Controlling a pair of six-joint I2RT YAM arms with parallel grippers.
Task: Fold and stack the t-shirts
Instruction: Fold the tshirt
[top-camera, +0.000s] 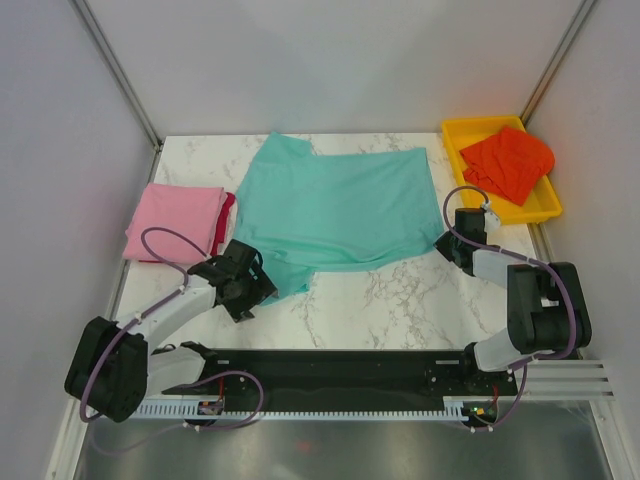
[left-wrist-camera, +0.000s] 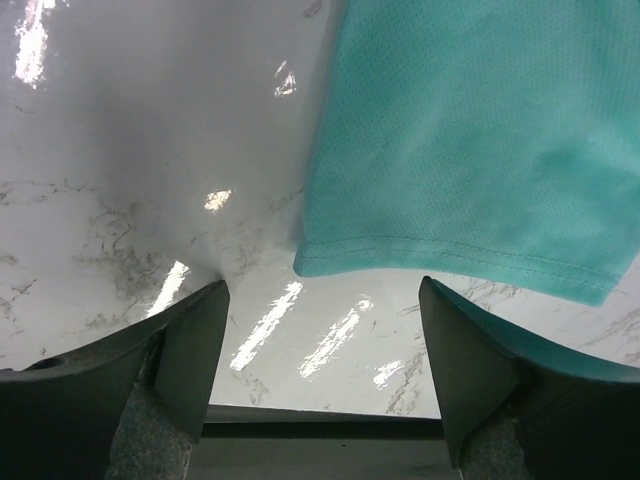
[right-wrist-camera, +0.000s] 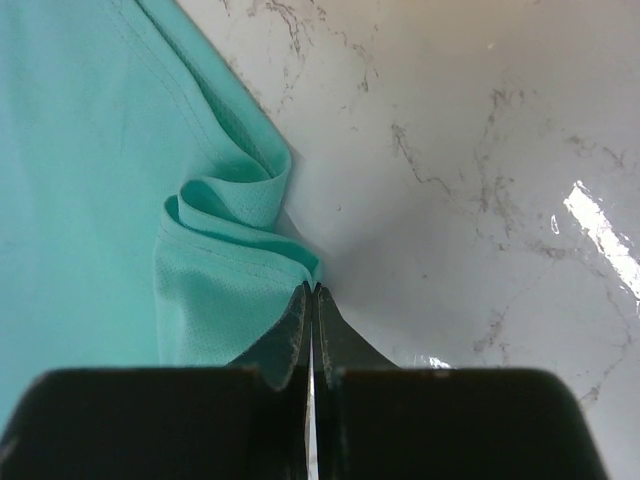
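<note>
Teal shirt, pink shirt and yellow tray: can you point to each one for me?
teal t-shirt (top-camera: 340, 205), top view, middle of the spread cloth.
pink t-shirt (top-camera: 172, 218), top view, middle of the folded cloth.
yellow tray (top-camera: 462, 132), top view, bare far-left corner.

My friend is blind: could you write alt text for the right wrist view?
The right gripper, black fingers shut, pinches a bunched hem corner of the teal t-shirt. The shirt fills the left side; white marble table shows on the right.
</note>
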